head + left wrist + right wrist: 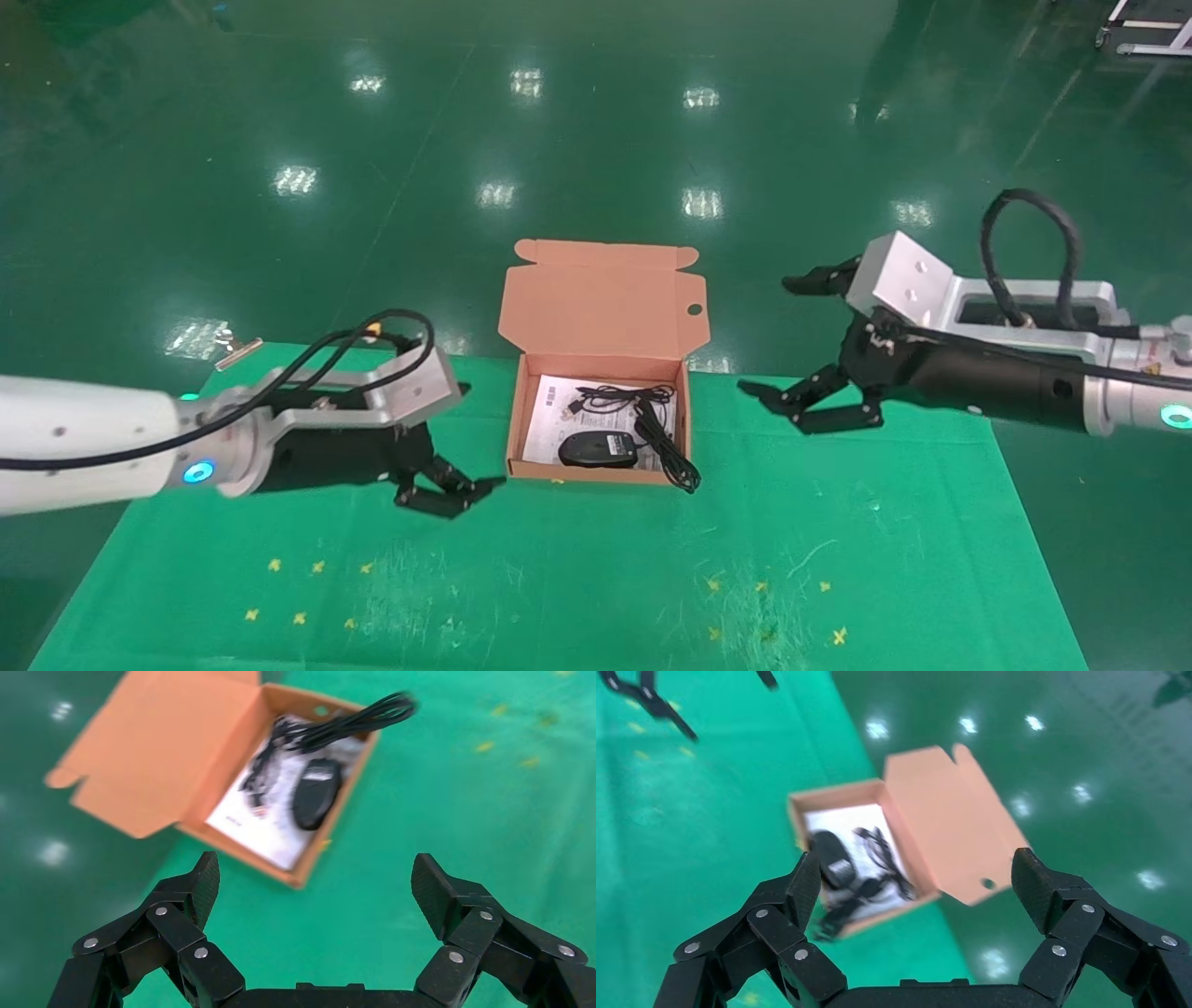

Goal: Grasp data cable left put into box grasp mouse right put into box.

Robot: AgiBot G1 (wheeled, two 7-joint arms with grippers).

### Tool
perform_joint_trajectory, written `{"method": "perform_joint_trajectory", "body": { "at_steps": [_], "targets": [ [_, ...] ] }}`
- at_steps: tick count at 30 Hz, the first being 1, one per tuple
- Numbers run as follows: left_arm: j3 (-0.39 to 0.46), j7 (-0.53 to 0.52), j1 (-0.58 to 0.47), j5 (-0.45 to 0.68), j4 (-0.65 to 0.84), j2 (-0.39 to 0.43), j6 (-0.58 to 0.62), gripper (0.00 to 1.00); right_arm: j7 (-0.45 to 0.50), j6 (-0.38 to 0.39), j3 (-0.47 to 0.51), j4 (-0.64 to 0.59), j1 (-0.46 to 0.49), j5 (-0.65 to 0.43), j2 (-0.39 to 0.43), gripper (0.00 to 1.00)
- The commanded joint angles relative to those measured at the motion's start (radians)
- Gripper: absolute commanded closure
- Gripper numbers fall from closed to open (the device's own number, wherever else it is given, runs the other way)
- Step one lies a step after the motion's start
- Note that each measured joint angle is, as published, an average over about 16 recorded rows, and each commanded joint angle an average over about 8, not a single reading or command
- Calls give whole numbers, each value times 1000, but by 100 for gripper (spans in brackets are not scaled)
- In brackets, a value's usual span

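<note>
Judging by the layout, both placements are done: mouse point(598, 449) (cord draped over the rim) and data cable are seen inside the box point(603, 308); left pincer point(451, 492) and right pincer point(808, 345) are spread, empty; only tucking remains

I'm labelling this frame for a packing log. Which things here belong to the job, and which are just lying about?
Job:
- box, lid open
- mouse, inside it, its cord hanging over the box's front corner
- data cable, inside the box
- left gripper and right gripper, both open and empty

Lying about:
- green table cloth
- yellow markers
</note>
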Motion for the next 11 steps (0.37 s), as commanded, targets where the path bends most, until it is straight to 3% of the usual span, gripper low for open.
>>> {"method": "perform_joint_trajectory", "body": {
  "at_steps": [1, 11],
  "targets": [
    [-30, 22, 19, -54, 0, -14, 30, 0, -1, -26, 21, 5, -21, 32, 4, 0],
    [-159, 117, 101, -281, 2, -72, 154, 0, -6, -136, 111, 28, -112, 166, 21, 0]
  ]
}}
